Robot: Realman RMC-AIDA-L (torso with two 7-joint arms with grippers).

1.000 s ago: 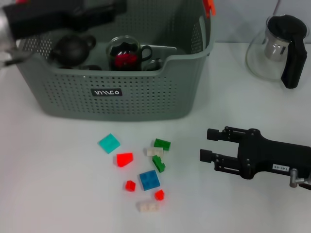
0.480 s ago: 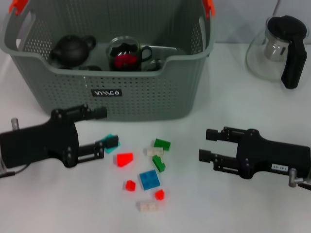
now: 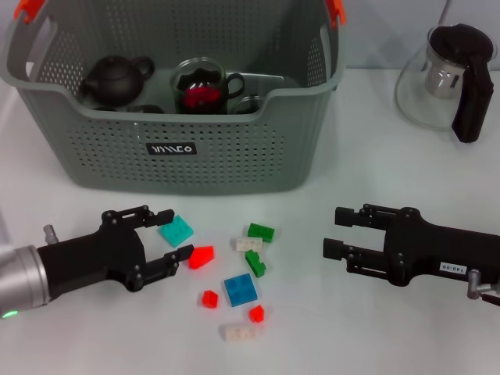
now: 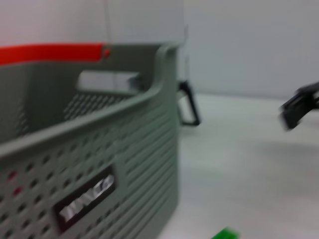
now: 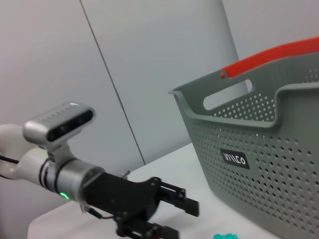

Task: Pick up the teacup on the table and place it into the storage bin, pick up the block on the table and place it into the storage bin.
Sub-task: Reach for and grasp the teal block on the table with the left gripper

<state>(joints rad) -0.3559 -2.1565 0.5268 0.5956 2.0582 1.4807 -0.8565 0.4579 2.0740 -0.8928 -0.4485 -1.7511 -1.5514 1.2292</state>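
Reaching low over the table, your left gripper [image 3: 170, 234] holds its fingers wide beside the teal block [image 3: 176, 230], near the storage bin [image 3: 234, 164]; the teacup [image 3: 201, 86] sits inside. Your right gripper [image 3: 334, 233] rests open, right of the blocks.

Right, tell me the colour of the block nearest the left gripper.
Teal block, beside the left gripper; the head view shows it best.
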